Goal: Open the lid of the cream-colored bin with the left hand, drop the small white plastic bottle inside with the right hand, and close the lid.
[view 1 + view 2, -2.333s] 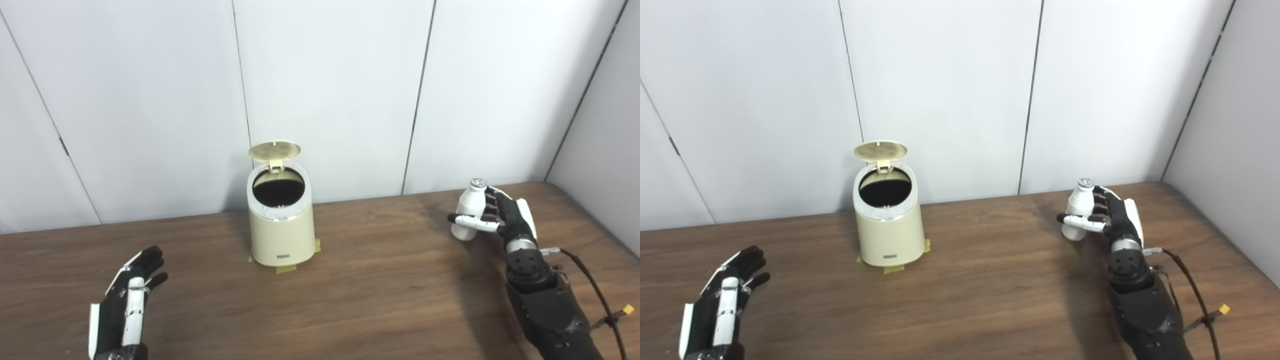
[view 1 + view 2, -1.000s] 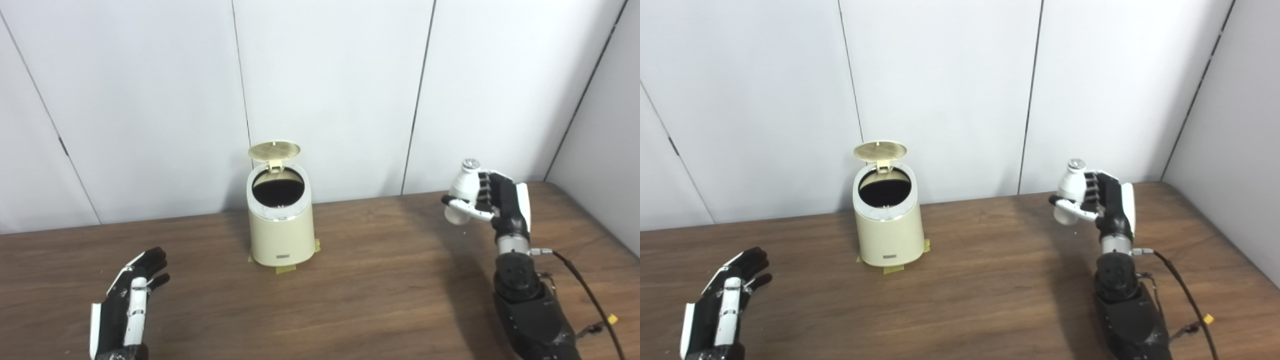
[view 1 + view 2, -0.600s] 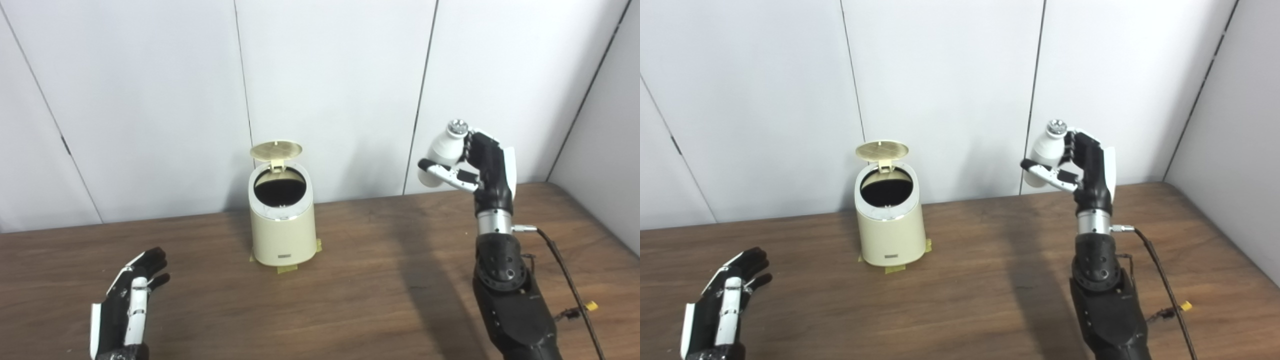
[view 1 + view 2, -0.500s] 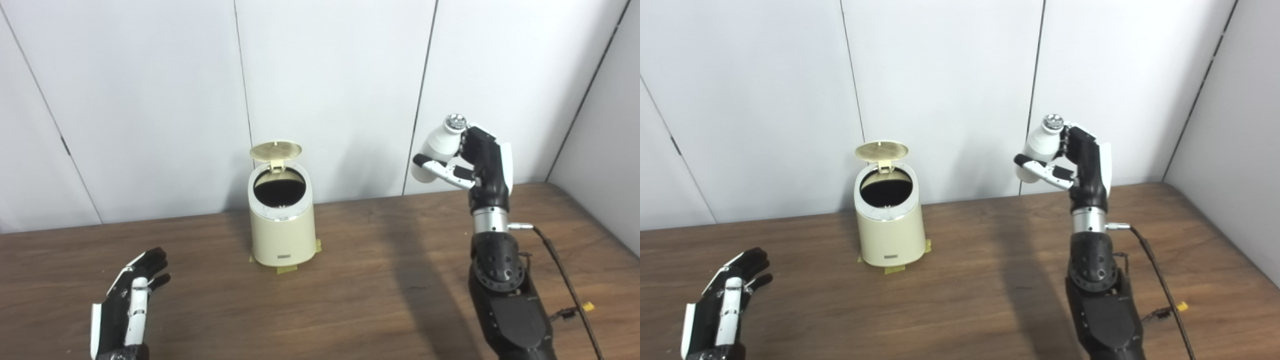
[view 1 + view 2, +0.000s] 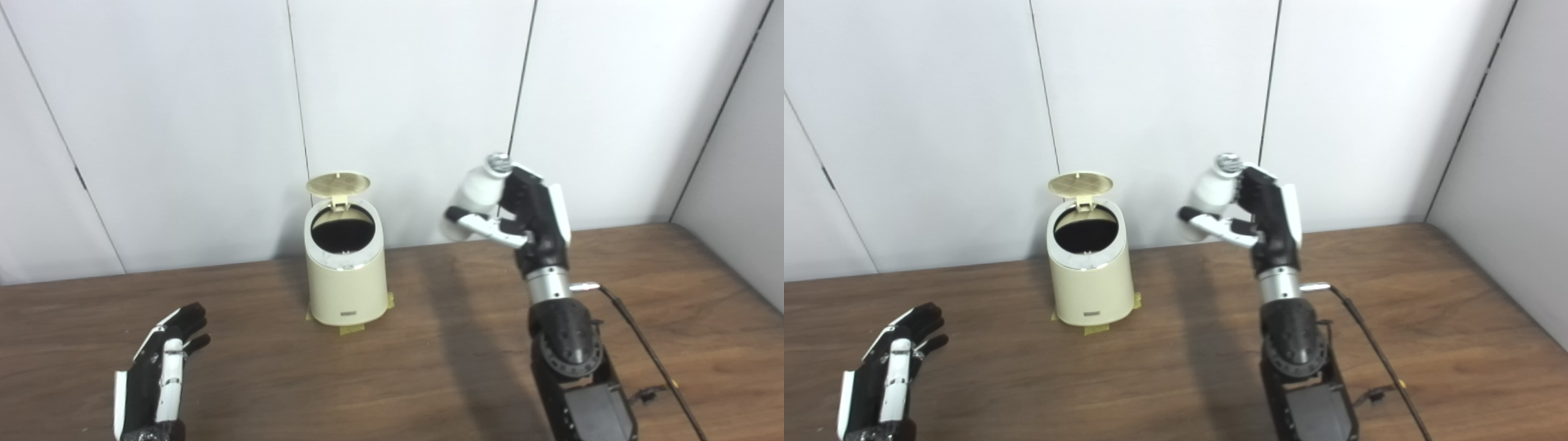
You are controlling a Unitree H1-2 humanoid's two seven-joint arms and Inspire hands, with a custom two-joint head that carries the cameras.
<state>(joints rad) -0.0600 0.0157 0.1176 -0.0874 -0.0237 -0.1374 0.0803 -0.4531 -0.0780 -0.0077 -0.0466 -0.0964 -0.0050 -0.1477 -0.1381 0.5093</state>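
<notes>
Hidden or cut off: the inside of the cream-coloured, smooth plastic bin [image 5: 346, 275] is a dark hollow, and its floor and contents cannot be made out. The left forearm is cut by the bottom edge of both views, and so is the lower part of the right arm. The small label low on the bin's front is too small to read.

Bottle: the small white plastic bottle [image 5: 474, 195], rounded in body with a narrow neck and a shiny silver cap, is held up in the air to the right of the bin and above its rim, tilted so the cap leans up and to the right. Its lower part is partly covered by the thumb, and it looks a little blurred.

Right hand: the black-and-white right hand [image 5: 520, 211] is closed around the bottle, dark fingers behind it and a white-capped thumb across its front.

Left hand: the black-and-white left hand [image 5: 160, 367] is low at the near left, well apart from the bin, fingers spread and loosely extended, holding nothing.

Lid: the round, ribbed cream lid [image 5: 338, 183] stands raised on its hinge at the back of the bin's mouth, leaving the opening clear.

Bin base: tapered, slightly wider at the foot, with strips of yellowish tape [image 5: 351, 329] at its edges.

Table: dark brown wood-grain table [image 5: 429, 367], matte.

Backdrop: plain white wall panels [image 5: 404, 92] with thin dark seams.

Cable: a thin black cable [image 5: 637, 343] runs from the right wrist down toward the lower right.
</notes>
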